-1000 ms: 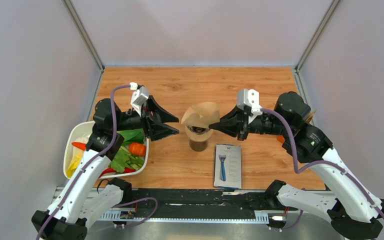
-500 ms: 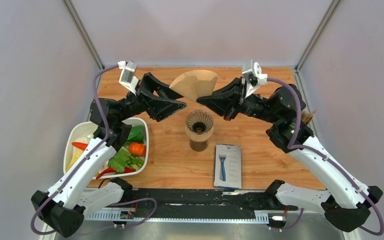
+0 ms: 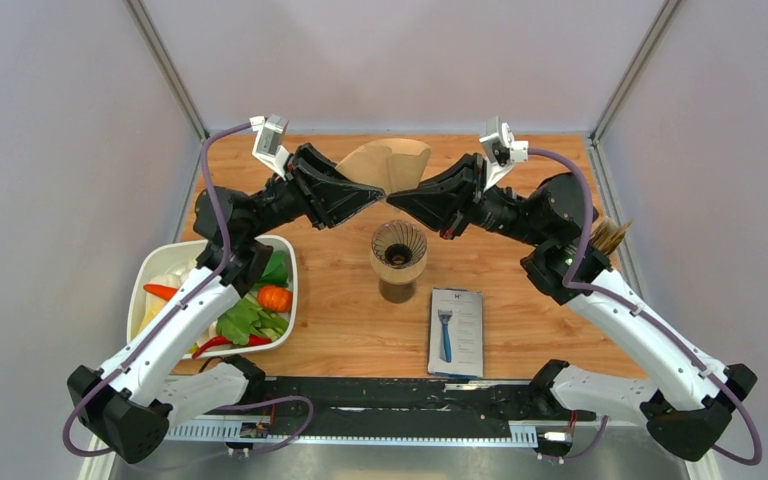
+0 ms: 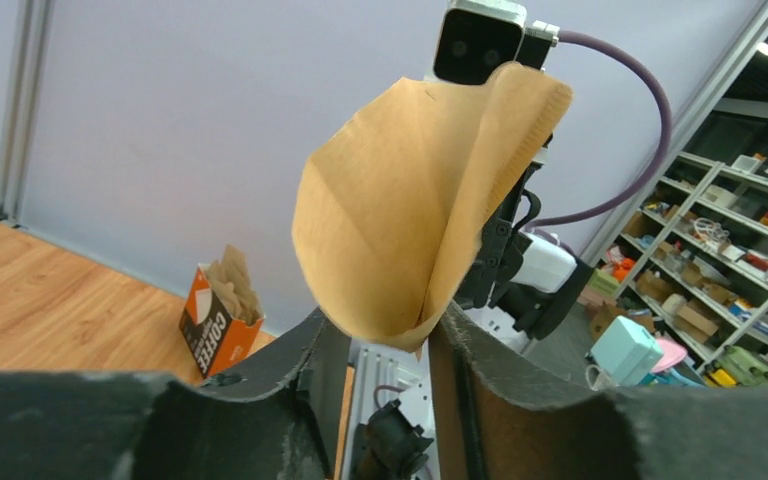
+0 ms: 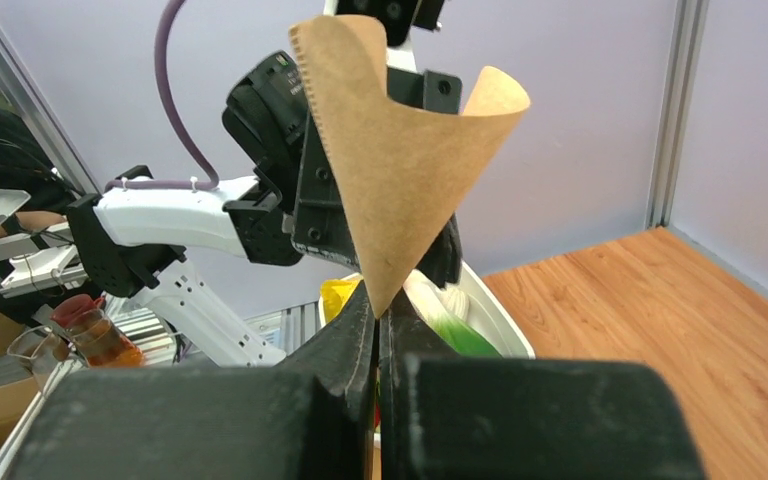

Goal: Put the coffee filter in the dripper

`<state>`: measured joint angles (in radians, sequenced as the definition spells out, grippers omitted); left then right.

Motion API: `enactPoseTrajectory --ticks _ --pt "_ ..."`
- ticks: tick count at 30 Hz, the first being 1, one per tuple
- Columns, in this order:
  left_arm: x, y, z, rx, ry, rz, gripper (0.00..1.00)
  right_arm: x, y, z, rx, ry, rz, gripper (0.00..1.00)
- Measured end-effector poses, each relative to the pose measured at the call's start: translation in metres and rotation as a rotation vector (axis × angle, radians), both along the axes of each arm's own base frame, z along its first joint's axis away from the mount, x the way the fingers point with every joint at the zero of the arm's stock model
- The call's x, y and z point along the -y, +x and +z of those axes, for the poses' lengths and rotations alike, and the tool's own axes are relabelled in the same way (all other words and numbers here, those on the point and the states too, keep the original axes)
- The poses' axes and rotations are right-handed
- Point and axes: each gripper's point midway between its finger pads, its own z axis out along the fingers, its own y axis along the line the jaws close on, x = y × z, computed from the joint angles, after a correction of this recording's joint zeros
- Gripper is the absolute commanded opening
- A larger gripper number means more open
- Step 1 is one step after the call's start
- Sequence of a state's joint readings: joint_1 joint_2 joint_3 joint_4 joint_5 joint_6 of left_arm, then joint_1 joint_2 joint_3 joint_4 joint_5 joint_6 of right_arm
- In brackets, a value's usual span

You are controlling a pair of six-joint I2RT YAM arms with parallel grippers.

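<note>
At the left a white tray (image 3: pixel 151 272) of vegetables sits on the worktop (image 3: pixel 530 175); above it the left hand (image 3: pixel 375 197) has swung up and inward from beside the dripper (image 3: pixel 399 245), and its fingers (image 4: pixel 305 375), wider a moment ago, now stand either side of the lower end of the coffee filter (image 3: pixel 388 160) (whether they already pinch the paper I cannot tell). The filter lay over the dripper a second ago; now it hangs in the air above the back of the worktop, well apart from the cone, its open mouth turned away from both hands; the dripper stands empty below, ribs and dark hole showing. Further right, the right hand (image 3: pixel 392 200) is clamped on the filter's tip, fingers together. My reading: the paper was lifted off to be reshaped or re-gripped between the two hands; the placing itself is not yet done.
</note>
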<state>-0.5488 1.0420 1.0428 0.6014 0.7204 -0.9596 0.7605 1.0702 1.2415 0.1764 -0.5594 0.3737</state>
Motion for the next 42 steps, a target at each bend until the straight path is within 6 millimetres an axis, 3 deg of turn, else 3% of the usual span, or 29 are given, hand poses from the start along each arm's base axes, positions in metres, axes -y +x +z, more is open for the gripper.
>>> enactPoseTrajectory --ticks 3,7,9,12,17,19,23,27,34,42 --pt "0.0 0.002 0.0 -0.006 -0.002 0.005 0.34 0.0 0.003 -0.011 -0.026 -0.011 -0.011 0.0" --pt "0.0 0.002 0.001 -0.007 -0.006 0.005 0.19 0.003 0.008 -0.02 -0.054 -0.02 -0.037 0.0" --pt "0.0 0.002 0.001 -0.006 -0.007 0.008 0.04 0.006 0.01 -0.02 -0.059 -0.018 -0.049 0.0" --pt "0.0 0.002 0.001 -0.008 -0.007 0.008 0.0 0.013 0.013 -0.017 -0.056 -0.009 -0.069 0.02" --pt "-0.001 0.004 0.001 -0.008 -0.007 0.014 0.0 0.018 0.013 -0.016 -0.05 -0.013 -0.074 0.54" --pt "-0.001 0.005 0.001 -0.007 -0.007 0.017 0.0 0.02 0.011 -0.015 -0.042 -0.011 -0.077 0.61" --pt "-0.001 0.003 0.0 -0.003 -0.002 0.01 0.0 0.024 0.006 -0.009 -0.007 -0.007 -0.072 0.63" --pt "-0.001 0.0 -0.002 0.003 0.008 -0.006 0.0 0.026 0.005 -0.004 0.023 -0.002 -0.08 0.58" --pt "0.001 -0.005 -0.009 0.008 0.03 -0.037 0.0 0.031 0.011 0.005 0.053 0.004 -0.108 0.27" --pt "0.0 -0.011 -0.014 0.015 0.04 -0.055 0.0 0.04 0.019 0.009 0.073 0.003 -0.139 0.0"
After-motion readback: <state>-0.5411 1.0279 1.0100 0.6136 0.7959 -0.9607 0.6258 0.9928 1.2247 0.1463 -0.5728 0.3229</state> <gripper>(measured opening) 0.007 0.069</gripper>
